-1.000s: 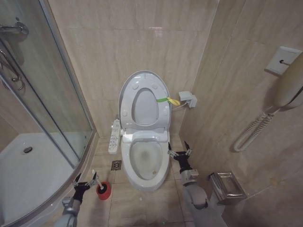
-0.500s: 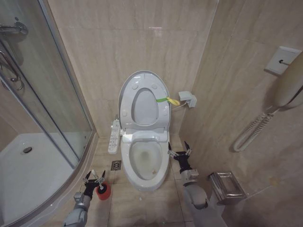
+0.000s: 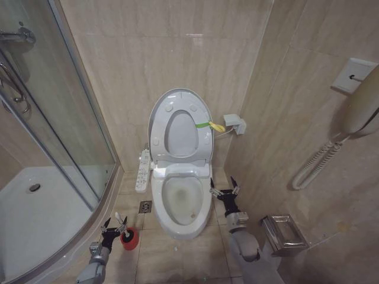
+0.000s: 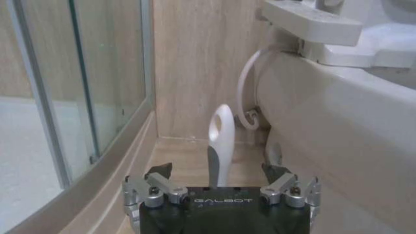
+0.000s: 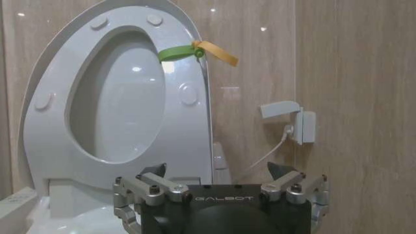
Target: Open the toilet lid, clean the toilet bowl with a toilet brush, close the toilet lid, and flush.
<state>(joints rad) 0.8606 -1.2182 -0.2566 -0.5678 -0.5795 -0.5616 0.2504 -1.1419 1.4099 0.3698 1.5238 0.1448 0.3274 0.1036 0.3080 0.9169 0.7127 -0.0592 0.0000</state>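
Left gripper (image 4: 219, 181): spread wide, holding nothing
Toilet brush (image 4: 221, 141): upright handle, just ahead between its fingers
Right gripper (image 3: 224, 190): spread too, empty, beside toilet bowl (image 3: 177, 222)

Shower enclosure (image 3: 56, 118): curved glass panels with metal frame, on the left side of the room.
Shower tray (image 3: 35, 219): white, curved front edge, a round drain (image 3: 34, 187) near its back.
Floor drain (image 3: 145, 206): small square metal grate in the tiled floor, just left of the toilet.
Wall box (image 3: 235, 123): small white unit on the back wall with a cable running down from it.
Wall phone (image 3: 361, 109): cream handset on the right wall, coiled cord (image 3: 314, 163) hanging below.
Paper holder (image 3: 284, 232): shiny metal, low on the right wall.
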